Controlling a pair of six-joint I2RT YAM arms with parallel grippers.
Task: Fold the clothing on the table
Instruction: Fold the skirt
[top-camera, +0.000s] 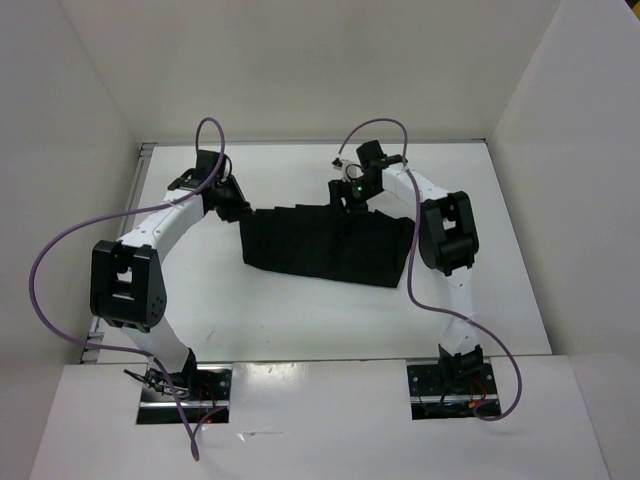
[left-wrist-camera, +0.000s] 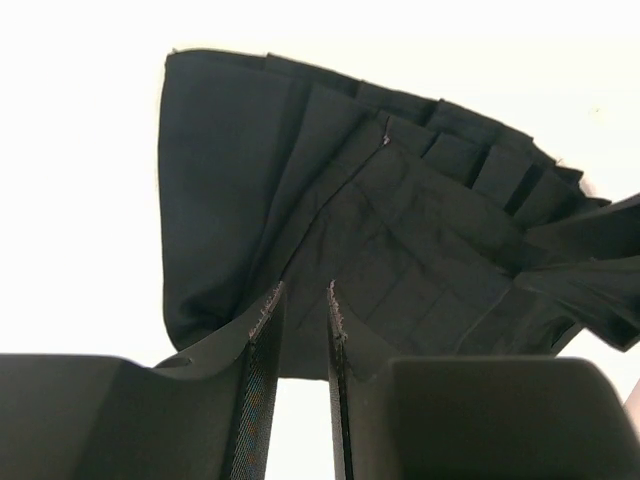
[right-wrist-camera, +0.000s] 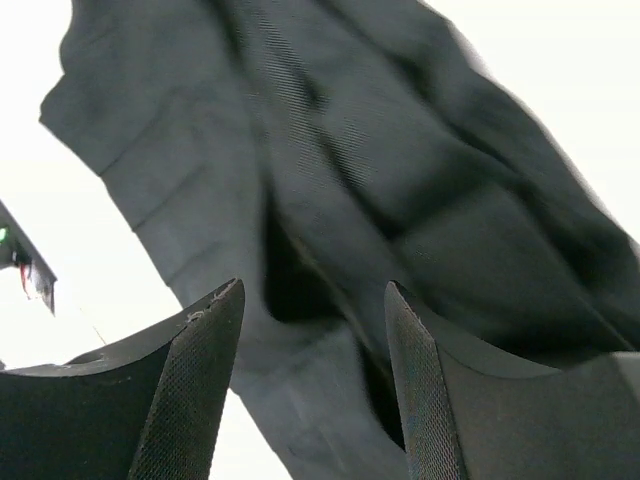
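While the clothing (top-camera: 325, 248) lies spread flat mid-table (top-camera: 300, 330), a little toward the far side, we see both arms reaching to its far edge, apparently to take that hem and fold it toward the near side. The left gripper (left-wrist-camera: 304, 287) sits at the far-left corner, jaws a narrow slit apart; whether cloth is pinched we cannot tell. The right gripper (right-wrist-camera: 315, 284) hovers over the pleats further right, jaws wide, holding nothing.
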